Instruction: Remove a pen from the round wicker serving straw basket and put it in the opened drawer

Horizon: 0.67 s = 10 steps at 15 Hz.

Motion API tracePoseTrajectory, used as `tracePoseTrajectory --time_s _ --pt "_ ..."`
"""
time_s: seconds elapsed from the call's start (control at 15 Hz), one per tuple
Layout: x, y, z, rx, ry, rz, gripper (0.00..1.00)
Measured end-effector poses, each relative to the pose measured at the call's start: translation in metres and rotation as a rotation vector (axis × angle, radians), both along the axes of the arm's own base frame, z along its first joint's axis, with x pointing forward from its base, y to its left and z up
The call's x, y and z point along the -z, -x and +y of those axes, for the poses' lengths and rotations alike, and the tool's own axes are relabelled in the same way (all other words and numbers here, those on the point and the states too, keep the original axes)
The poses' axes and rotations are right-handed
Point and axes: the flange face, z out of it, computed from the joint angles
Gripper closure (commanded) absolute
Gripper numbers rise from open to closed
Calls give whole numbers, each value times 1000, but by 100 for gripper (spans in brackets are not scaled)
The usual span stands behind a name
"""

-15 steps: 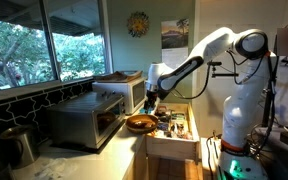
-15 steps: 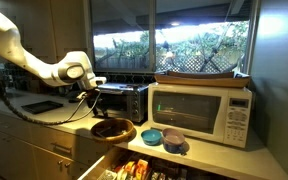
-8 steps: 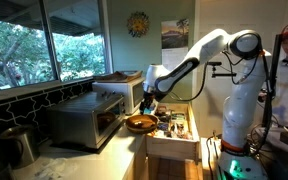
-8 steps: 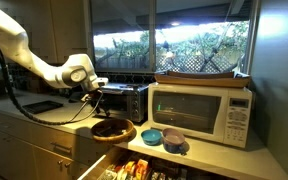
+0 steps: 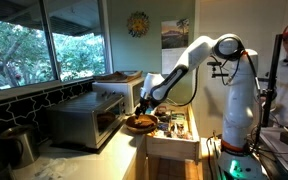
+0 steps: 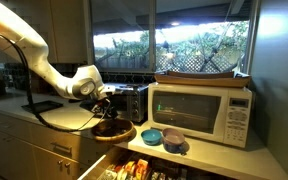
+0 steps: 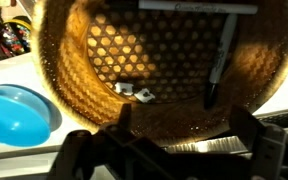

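The round wicker basket (image 7: pixel 84 70) fills the wrist view. It also shows on the counter in both exterior views (image 5: pixel 139 125) (image 6: pixel 115 131). Two pens lie in it: one (image 7: pixel 220 60) points toward me at the right, another (image 7: pixel 194 8) lies across the far rim. Two small pale objects lie left of the middle. My gripper (image 7: pixel 169 145) is open and empty, just above the basket's near rim (image 5: pixel 144 107) (image 6: pixel 103 104). The opened drawer (image 5: pixel 174 131) (image 6: pixel 134 168) with mixed utensils is beside the basket, below the counter.
A blue bowl (image 7: pixel 14 112) (image 6: pixel 153 136) sits next to the basket. A white microwave (image 6: pixel 200 110) stands behind it. A steel toaster oven (image 5: pixel 84 120) (image 6: pixel 124 98) is close behind the basket. A metal pot (image 5: pixel 20 145) sits at the counter's end.
The arm has bent and dropped the gripper from above the basket down close to it. The basket and pens have not moved.
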Motion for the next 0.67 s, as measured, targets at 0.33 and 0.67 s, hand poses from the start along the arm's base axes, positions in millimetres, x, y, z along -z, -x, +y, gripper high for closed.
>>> tracePoseTrajectory --time_s 0.33,0.67 --pt "25 -20 23 -58 -74 73 0" --pt "46 -25 24 -61 -94 201 1"
